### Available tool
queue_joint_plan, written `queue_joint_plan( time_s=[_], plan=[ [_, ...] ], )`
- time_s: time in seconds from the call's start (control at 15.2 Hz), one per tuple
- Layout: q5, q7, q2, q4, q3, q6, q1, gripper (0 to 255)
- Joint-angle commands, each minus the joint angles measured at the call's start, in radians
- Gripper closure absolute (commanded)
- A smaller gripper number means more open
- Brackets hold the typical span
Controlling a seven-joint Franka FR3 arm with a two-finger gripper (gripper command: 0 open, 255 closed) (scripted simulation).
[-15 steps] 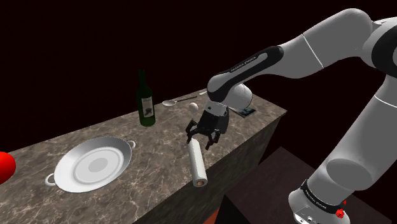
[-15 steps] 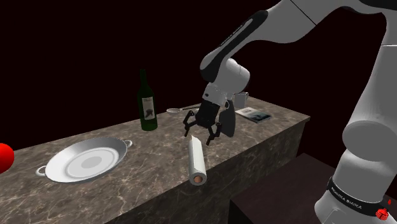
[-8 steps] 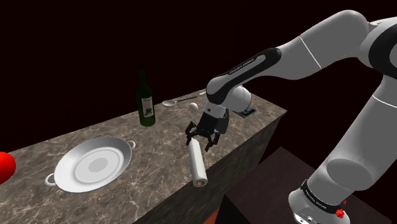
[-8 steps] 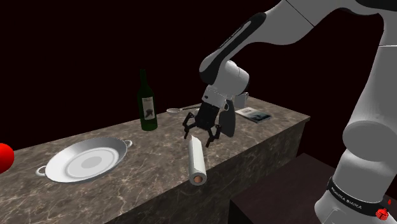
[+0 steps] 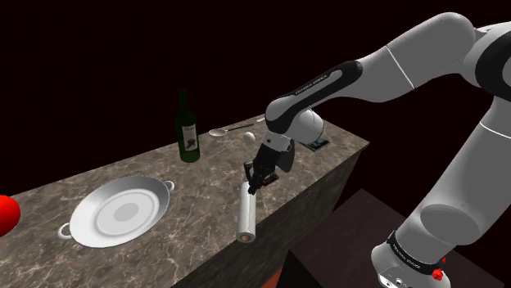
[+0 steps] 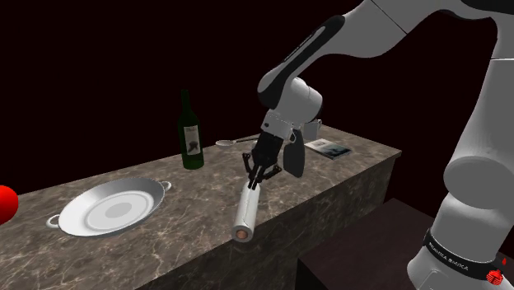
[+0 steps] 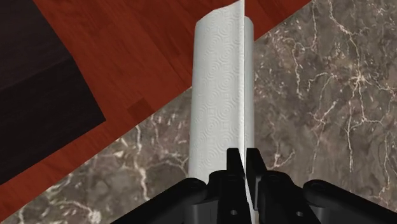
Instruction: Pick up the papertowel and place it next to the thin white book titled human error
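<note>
The gripper (image 5: 253, 184) is hanging low over the marble counter (image 5: 205, 176), its 2 fingers narrowing to a slit on the back end of the papertowel roll (image 5: 244, 214), which is lying with its other end poking past the front edge. The grasp seems to be finishing, so a lift and carry toward the thin book (image 6: 328, 148), well apart, is coming next. Compared with 1 second ago, the fingers are no longer spreading wide, and the roll's free end is pointing further toward the shoulder view's left.

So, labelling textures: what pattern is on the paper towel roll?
The paper towel roll is white with faint embossed swirls, clearest in the wrist view.
</note>
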Motion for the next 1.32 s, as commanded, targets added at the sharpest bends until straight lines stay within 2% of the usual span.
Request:
queue_joint_plan(
  time_s=[0.0,0.46,0.53,0.59,0.73,0.86,0.92,1.25],
  plan=[
    [-0.001,0.0,0.003,-0.003,-0.002,0.001,-0.001,255],
    [-0.01,0.017,-0.024,0.001,-0.003,-0.025,-0.004,255],
    [-0.01,0.017,-0.024,0.001,-0.003,-0.025,-0.004,0],
    [-0.152,0.173,-0.001,0.03,0.015,0.04,0.029,0],
    [-0.518,0.538,0.073,0.112,0.01,0.099,0.111,0],
    [-0.887,0.889,0.174,0.241,-0.046,0.038,0.229,0],
    [-0.9,0.903,0.179,0.25,-0.068,0.031,0.253,0],
    [-0.924,0.919,0.23,0.242,-0.084,0.088,0.269,0]
  ],
)
